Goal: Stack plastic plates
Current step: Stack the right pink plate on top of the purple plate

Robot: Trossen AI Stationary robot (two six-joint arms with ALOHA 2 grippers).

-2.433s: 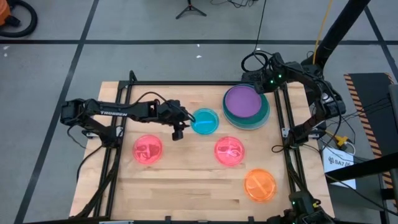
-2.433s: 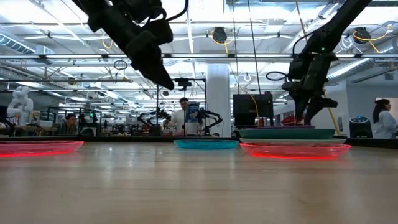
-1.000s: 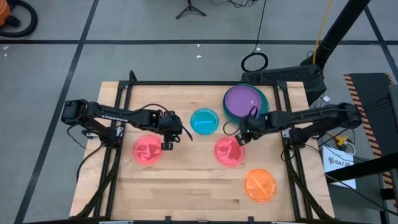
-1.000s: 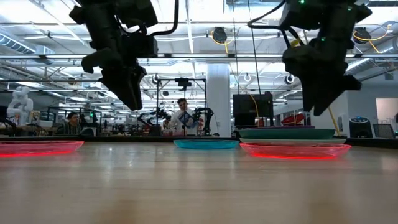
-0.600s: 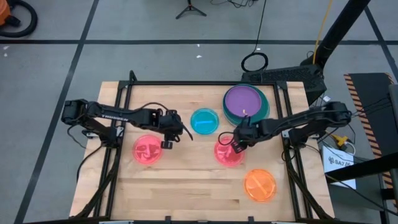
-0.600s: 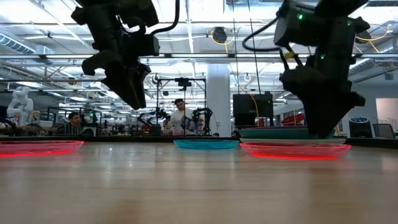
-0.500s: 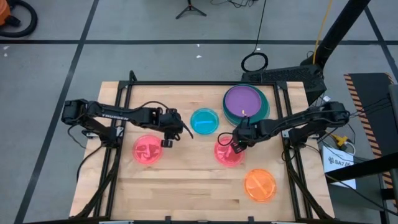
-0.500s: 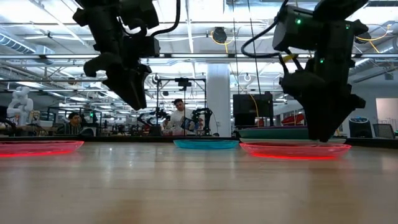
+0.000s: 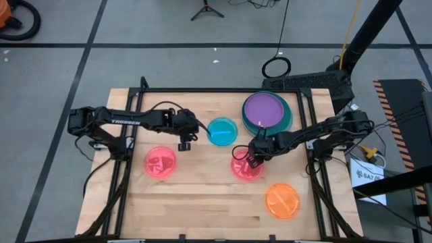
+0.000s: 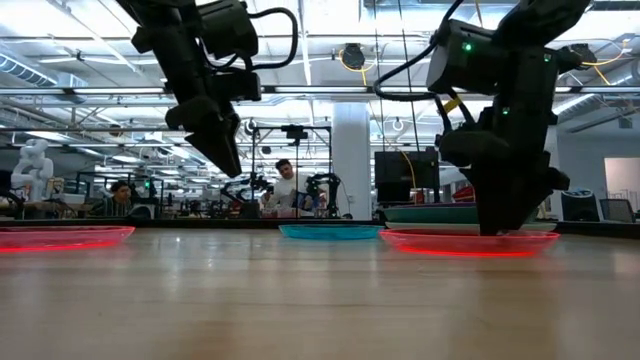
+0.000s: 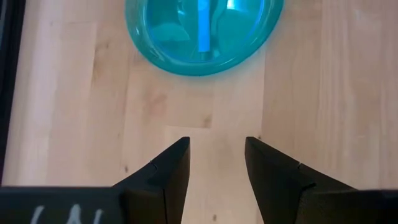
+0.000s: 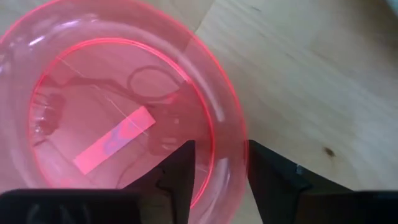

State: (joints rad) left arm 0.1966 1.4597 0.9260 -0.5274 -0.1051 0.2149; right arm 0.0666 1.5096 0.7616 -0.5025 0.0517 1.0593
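The table is seen as pale wood, smooth and matt, with grain and a small dark knot showing. The pink plate is being shown as translucent glossy plastic, light glinting along its rim at 11 o'clock. The cyan plate is likewise glossy, see-through plastic. The purple plate is looking opaque and duller. The right gripper fingers are appearing as dark matt plastic.
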